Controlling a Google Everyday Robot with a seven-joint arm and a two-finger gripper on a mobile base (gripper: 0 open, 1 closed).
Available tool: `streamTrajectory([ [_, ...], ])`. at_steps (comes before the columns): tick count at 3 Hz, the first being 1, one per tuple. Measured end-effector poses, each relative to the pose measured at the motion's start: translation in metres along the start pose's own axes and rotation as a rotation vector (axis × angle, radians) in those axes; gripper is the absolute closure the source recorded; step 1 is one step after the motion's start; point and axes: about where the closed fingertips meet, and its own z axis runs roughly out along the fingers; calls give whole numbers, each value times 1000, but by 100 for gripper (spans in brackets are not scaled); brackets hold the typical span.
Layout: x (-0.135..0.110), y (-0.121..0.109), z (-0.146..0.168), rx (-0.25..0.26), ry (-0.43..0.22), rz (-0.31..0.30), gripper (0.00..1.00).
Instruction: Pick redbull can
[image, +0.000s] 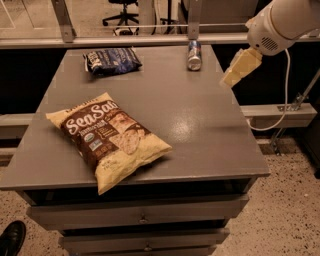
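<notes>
The redbull can (194, 55), slim, blue and silver, is at the far edge of the grey table (200, 125), right of centre. My gripper (239, 68), cream-coloured, hangs from the white arm (280, 22) above the table's far right edge. It is to the right of the can and a little nearer to me, and apart from it. It holds nothing that I can see.
A large yellow-and-brown Sea Salt chip bag (109, 137) lies at the front left. A dark blue snack bag (112, 60) lies at the far left. A metal rail with posts (195, 20) runs behind the table. Drawers (142, 217) are below the top.
</notes>
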Motion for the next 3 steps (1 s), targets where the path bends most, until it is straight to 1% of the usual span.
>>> streamTrajectory([
  [1, -1, 0, 7, 9, -29, 26, 0],
  [2, -2, -12, 62, 47, -82, 146, 0],
  [3, -4, -31, 103, 93, -116, 260, 0],
])
